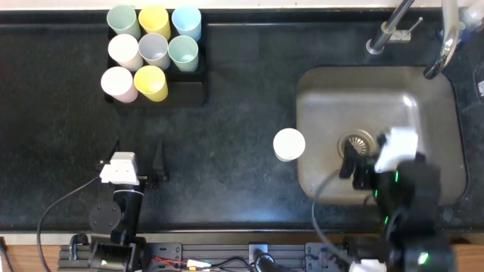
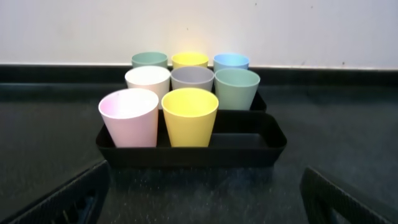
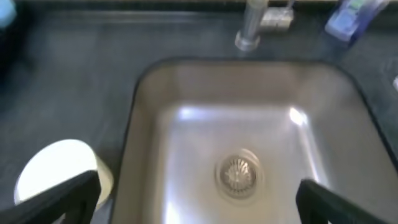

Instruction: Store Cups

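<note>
The white cup (image 1: pixel 289 144) stands on the dark tabletop (image 1: pixel 242 113), just beside the left rim of the sink (image 1: pixel 423 106), near the middle of the top view. We see the right hand (image 3: pixel 198 186) over the sink basin, to the right of the cup. In its wrist view the cup sits at the lower left, partly behind one finger. That hand's fingers are spread wide and hold nothing. The right arm comes up from the lower right edge of the top view and bends over the basin, the hand looking down on the drain (image 3: pixel 238 173).

In the upper left stands the black tray (image 1: pixel 189 91) with eight cups (image 1: pixel 153 50) and one corner slot bare. The left hand (image 1: pixel 138 153) sits in the lower left, well apart from the white cup. It faces the tray, fingers wide and empty.
</note>
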You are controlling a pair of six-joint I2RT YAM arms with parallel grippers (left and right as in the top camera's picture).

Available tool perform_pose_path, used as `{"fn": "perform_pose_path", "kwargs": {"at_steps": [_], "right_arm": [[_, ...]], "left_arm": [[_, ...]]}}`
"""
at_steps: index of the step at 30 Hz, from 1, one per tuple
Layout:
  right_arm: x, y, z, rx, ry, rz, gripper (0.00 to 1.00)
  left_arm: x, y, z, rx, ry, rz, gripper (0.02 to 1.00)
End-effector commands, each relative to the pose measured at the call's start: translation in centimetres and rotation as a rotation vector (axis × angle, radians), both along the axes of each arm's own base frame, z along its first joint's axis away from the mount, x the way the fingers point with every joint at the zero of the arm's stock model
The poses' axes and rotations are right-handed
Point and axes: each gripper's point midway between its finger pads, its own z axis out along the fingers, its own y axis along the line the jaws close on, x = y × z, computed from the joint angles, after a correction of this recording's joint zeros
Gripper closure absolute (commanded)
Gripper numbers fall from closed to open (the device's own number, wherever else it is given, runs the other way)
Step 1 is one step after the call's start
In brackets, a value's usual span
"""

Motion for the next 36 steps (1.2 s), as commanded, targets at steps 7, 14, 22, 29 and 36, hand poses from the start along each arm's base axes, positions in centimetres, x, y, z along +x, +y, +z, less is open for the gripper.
{"fn": "perform_pose_path", "kwargs": {"at_steps": [7,14,22,29,36], "right_arm": [[2.7,6.1,-3.9,-0.164,0.535,0.361,0.003],[2.9,8.3,-8.3,-0.179,0.721,0.515,0.003],[4.3,10.2,-10.2,-0.111,0.804,0.570,0.003],[6.0,9.7,-11.6,-0.131,0.820,0.558,0.003],[6.7,9.0,-13.5,-0.174,0.861,0.561,0.003]], "left_arm": [[0.0,-0.2,0.0,0.020,-0.005,-0.015,0.020],[0.0,-0.2,0.0,0.020,-0.005,-0.015,0.020],[0.0,-0.2,0.0,0.020,-0.005,-0.015,0.020],[0.0,-0.2,0.0,0.020,-0.005,-0.015,0.020],[0.0,-0.2,0.0,0.020,-0.005,-0.015,0.020]]}}
